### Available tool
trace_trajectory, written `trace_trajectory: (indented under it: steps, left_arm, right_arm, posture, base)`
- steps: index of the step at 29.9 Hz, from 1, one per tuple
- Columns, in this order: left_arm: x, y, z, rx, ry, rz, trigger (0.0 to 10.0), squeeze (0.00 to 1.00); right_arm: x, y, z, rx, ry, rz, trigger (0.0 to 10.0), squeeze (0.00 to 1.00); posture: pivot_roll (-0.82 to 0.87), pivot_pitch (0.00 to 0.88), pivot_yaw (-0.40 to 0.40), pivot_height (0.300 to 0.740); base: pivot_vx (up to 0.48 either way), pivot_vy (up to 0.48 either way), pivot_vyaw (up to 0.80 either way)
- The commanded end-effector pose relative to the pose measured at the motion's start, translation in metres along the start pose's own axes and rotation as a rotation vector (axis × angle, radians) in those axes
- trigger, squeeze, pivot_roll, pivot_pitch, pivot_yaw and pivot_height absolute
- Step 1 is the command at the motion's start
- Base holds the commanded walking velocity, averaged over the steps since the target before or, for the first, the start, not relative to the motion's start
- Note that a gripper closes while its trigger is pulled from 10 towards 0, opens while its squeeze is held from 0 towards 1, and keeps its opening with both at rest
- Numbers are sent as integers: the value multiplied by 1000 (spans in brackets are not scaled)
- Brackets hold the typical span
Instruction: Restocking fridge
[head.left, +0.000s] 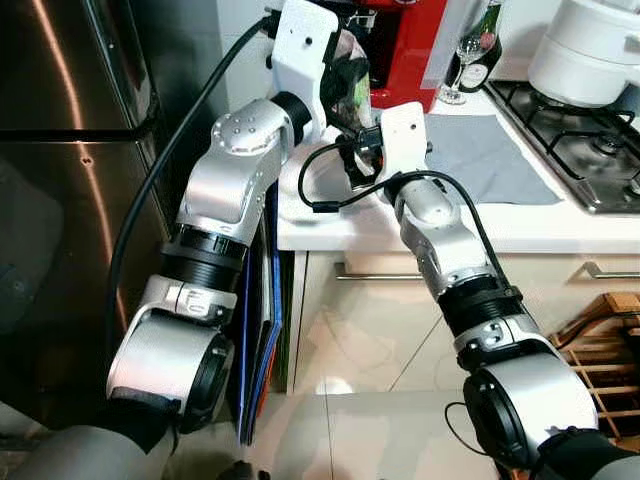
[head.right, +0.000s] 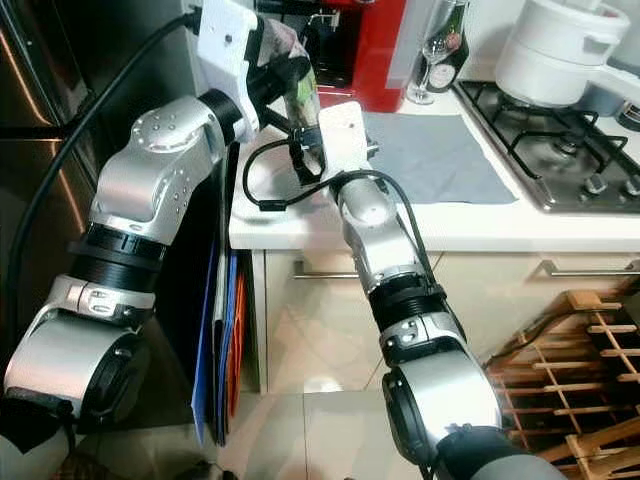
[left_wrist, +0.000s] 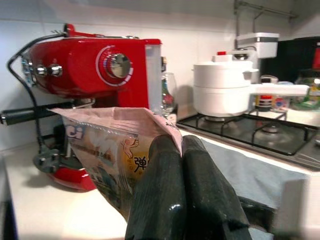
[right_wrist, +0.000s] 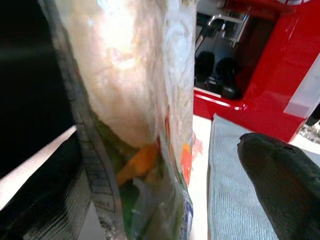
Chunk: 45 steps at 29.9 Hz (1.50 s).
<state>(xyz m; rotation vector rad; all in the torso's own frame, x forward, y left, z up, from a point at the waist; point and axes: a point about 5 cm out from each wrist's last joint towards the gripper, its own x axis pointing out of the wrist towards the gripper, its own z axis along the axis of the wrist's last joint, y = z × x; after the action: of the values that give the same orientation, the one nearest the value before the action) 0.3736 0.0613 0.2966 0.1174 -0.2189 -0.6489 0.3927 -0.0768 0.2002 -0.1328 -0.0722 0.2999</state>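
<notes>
- Bag (left_wrist: 107, 150) of food, printed plastic with pale and green and orange contents, is held up in the air above the white surface (head.left: 520, 225), near its left end and in front of the red coffee machine (left_wrist: 95, 65).
- Left claw (left_wrist: 182, 150) is closed on the top edge of the bag; in the left wrist view both black fingers (left_wrist: 160, 195) press together on the folded plastic.
- Right claw (right_wrist: 165, 165) is around the lower part of the bag with the jaws apart: one finger (right_wrist: 282, 175) stands clear on one side, the other is a dark shape on the other side, and I cannot tell if that one touches the bag.
- Grey cloth (head.left: 490, 155) lies on the surface just beside the bag, toward the stove (head.left: 580, 140); a white pot (head.left: 590, 50) stands on the stove, and a glass (head.left: 468, 55) and a bottle (head.left: 487, 45) are near the coffee machine.
- Fridge (head.left: 70, 200), steel and with the door shut, is on the robot's left, next to the surface.
- Step in hand, as I judge: the bag is picked up from the surface and both claws are settling the hold; it is not yet in the fridge.
- Next move calls for one firm grip on the bag, so that the other claw is free to open the fridge door, and for a turn to the left.
</notes>
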Motion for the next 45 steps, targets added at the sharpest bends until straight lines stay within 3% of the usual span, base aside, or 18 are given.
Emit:
trace_trajectory:
  steps: [1,10,16,19,23,24,25,26,33,39,45]
  left_arm:
    - [1,-10,11,16,-36,-51,0,0]
    - [-1,-25,-2,5,29,-135,0,0]
    - [-2,-25,-7,-30,52,-144,0,0]
    - [-3,-26,-9,-61,65,-153,0,0]
    - [-3,-24,-11,-70,71,-149,0,0]
    - [-3,-23,-12,-73,74,-147,0,0]
    - [-3,-23,-13,-75,75,-145,0,0]
    - [-3,-23,-13,-83,77,-145,0,0]
    - [-4,-25,-14,-128,79,-162,0,0]
    - [-4,-22,-18,-185,92,-152,0,0]
    - [-5,-21,-21,-191,104,-144,0,0]
  right_arm:
    - [4,2,11,8,-40,21,10000,0]
    - [8,9,21,-6,-83,46,10000,0]
    - [9,8,25,-26,-122,33,10000,0]
    - [7,5,34,2,-207,9,10000,0]
    - [6,4,36,12,-232,0,10000,0]
    - [6,3,36,26,-236,-1,4039,0]
    - [6,3,36,36,-238,-2,4039,0]
    - [5,4,36,82,-244,11,0,0]
    - [5,3,35,156,-263,9,0,0]
    - [2,2,38,153,-311,5,0,0]
    - [1,4,39,123,-332,13,0,0]
  posture:
    - [17,0,-57,740]
    - [17,0,-62,740]
    - [16,0,-61,740]
    - [18,0,-61,740]
    - [19,0,-60,740]
    - [18,0,-61,740]
    - [18,0,-61,740]
    - [19,0,-62,740]
    - [19,0,-63,740]
    - [16,0,-60,740]
    - [17,0,-59,740]
  base:
    - [0,0,0]
    - [0,0,0]
    - [0,0,0]
    - [0,0,0]
    - [0,0,0]
    - [0,0,0]
    - [0,0,0]
    - [0,0,0]
    - [0,0,0]
    - [0,0,0]
    - [0,0,0]
